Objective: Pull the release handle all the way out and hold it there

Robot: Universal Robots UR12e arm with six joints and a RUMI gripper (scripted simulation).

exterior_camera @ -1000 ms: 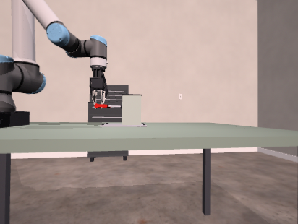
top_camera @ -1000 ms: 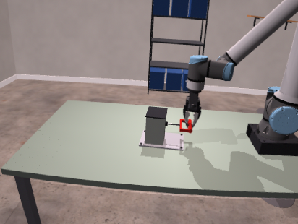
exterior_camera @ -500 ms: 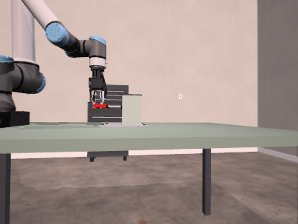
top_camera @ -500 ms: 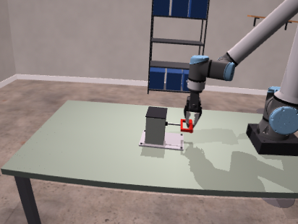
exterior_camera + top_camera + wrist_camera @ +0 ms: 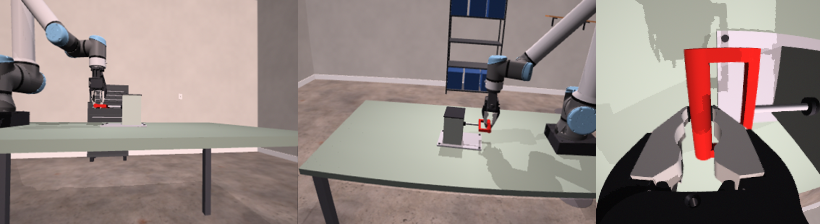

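While the gripper (image 5: 700, 131) clamps 1 bar of the red release handle (image 5: 484, 126), the spring-loaded pull is in hand.

With its 2 jaws pressed on the handle's near upright bar, as the wrist view shows, the loop hangs clear above the table (image 5: 388, 155), out from the dark housing box (image 5: 454, 124) on a thin rod (image 5: 783, 108). It looks rigid and smooth, so it may slip under spring load; that straight bar seems the right hold, pulling along the rod's line. Only the handle appears touched.
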